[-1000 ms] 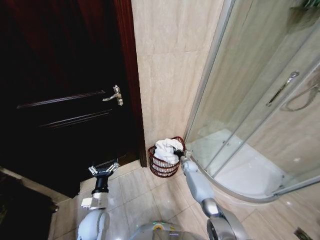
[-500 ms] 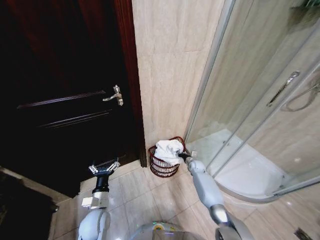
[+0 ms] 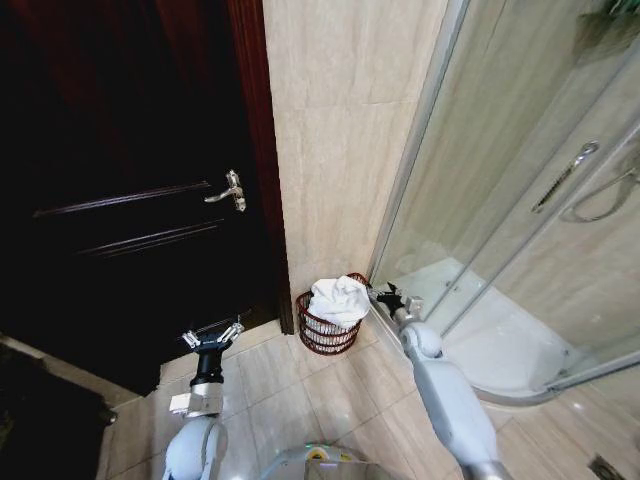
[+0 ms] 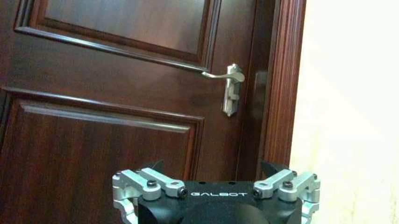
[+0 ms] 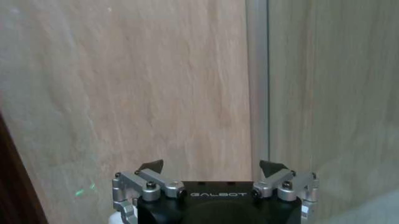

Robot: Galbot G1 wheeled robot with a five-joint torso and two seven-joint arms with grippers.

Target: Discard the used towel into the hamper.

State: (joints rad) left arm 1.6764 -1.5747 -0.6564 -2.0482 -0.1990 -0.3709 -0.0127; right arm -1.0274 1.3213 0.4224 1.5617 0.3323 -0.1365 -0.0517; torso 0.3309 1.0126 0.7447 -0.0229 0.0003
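The white towel (image 3: 338, 298) lies bunched in the hamper (image 3: 322, 337), a dark red-brown wire basket on the floor in the corner between door frame and shower, and spills above its rim. My right gripper (image 3: 392, 296) hovers just right of the towel, open and empty. In the right wrist view that gripper (image 5: 212, 167) faces the tiled wall with nothing between its fingers. My left gripper (image 3: 212, 335) is held open and empty over the floor in front of the door, and in its own view (image 4: 213, 167) it points at the door.
A dark wooden door (image 3: 120, 200) with a metal handle (image 3: 232, 190) fills the left. The curved glass shower enclosure (image 3: 500, 200) and its white tray (image 3: 500, 345) stand to the right. Beige floor tiles (image 3: 300, 390) lie in front of the hamper.
My right gripper has let go of the towel and drawn back up and to the right, away from the hamper. The towel stays in the hamper. The left arm has barely moved.
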